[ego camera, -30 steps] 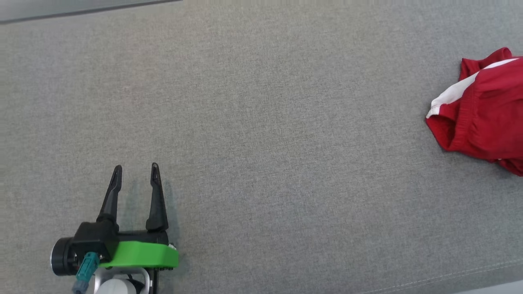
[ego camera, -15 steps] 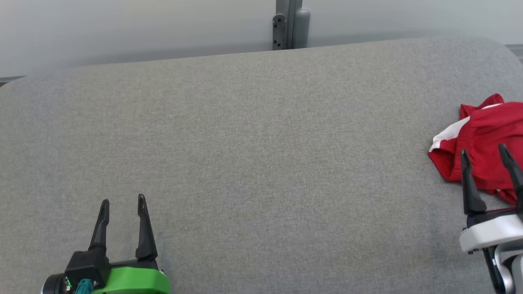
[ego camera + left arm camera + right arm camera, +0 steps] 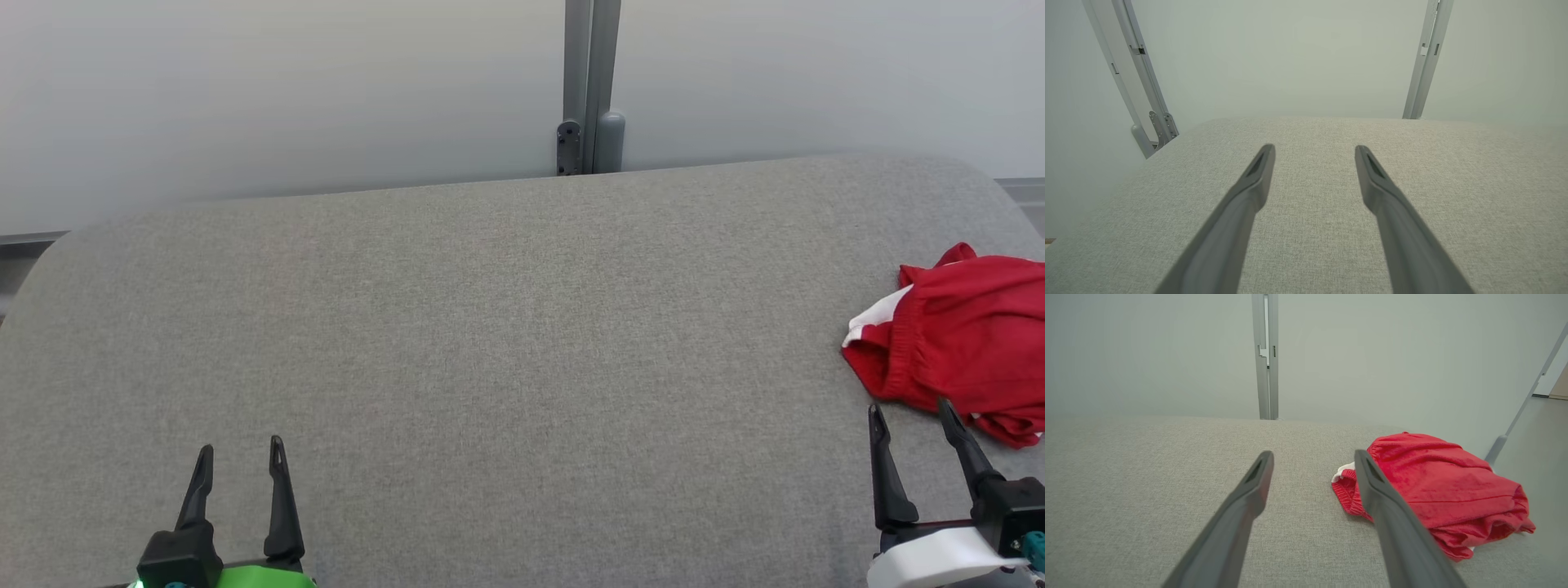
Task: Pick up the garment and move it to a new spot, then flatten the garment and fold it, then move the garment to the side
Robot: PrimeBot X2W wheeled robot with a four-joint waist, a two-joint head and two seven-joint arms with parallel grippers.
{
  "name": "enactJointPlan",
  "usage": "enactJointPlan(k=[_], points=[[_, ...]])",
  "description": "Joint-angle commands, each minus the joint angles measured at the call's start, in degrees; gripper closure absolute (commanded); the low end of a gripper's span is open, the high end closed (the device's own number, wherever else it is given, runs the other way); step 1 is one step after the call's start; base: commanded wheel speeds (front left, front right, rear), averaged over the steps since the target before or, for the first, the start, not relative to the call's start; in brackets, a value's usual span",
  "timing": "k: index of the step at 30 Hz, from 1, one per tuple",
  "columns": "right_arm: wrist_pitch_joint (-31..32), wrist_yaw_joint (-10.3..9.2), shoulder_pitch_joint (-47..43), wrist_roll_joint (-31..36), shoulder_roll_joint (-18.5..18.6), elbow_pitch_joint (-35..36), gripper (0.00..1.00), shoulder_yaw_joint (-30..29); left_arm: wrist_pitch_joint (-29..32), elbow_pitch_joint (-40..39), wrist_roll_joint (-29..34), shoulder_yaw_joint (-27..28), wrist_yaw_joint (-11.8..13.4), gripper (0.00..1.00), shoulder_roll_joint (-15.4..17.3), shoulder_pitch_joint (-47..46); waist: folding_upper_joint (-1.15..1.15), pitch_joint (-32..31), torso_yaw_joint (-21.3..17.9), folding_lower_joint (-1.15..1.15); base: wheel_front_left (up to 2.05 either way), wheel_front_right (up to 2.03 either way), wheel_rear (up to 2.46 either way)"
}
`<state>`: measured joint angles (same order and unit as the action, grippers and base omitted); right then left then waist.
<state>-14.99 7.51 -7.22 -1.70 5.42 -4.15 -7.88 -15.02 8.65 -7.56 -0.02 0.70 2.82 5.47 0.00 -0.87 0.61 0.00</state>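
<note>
A crumpled red garment (image 3: 967,335) lies just ahead of the right gripper (image 3: 909,406), slightly to its right. That gripper and the left gripper (image 3: 241,444) are both spread wide and empty.

My left end effector (image 3: 240,443) has two long black fingers (image 3: 1257,171). They are thin, narrow to a point, and each has a small slot near the tip. Its black base sits on a bright green cover (image 3: 265,580). My right end effector (image 3: 909,405) has the same fingers, a white cover (image 3: 931,562) and a small teal connector (image 3: 1035,542).
</note>
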Motion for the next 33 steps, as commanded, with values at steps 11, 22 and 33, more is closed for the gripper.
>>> enactJointPlan(k=[11,22,33], points=[[0.2,0.00,-0.9,-0.4,-1.7,-2.0,1.00,0.3,0.5,3.6,-0.7,-0.1,-0.3,1.00,-0.3,0.3,0.00,-0.5,-0.2,0.00,0.00,0.00,0.00],[3.5,0.00,1.4,-13.3,-1.9,-3.4,1.00,0.2,3.6,4.2,-12.7,1.0,-1.4,1.00,-0.2,-1.6,0.00,-0.4,-0.2,0.00,0.00,0.00,0.00],[6.1,-0.01,3.2,-25.2,-1.9,-4.2,1.00,0.5,6.2,4.2,-23.8,1.7,-2.5,1.00,-0.2,-3.1,0.00,-0.2,-0.3,0.00,0.00,0.00,0.00]])
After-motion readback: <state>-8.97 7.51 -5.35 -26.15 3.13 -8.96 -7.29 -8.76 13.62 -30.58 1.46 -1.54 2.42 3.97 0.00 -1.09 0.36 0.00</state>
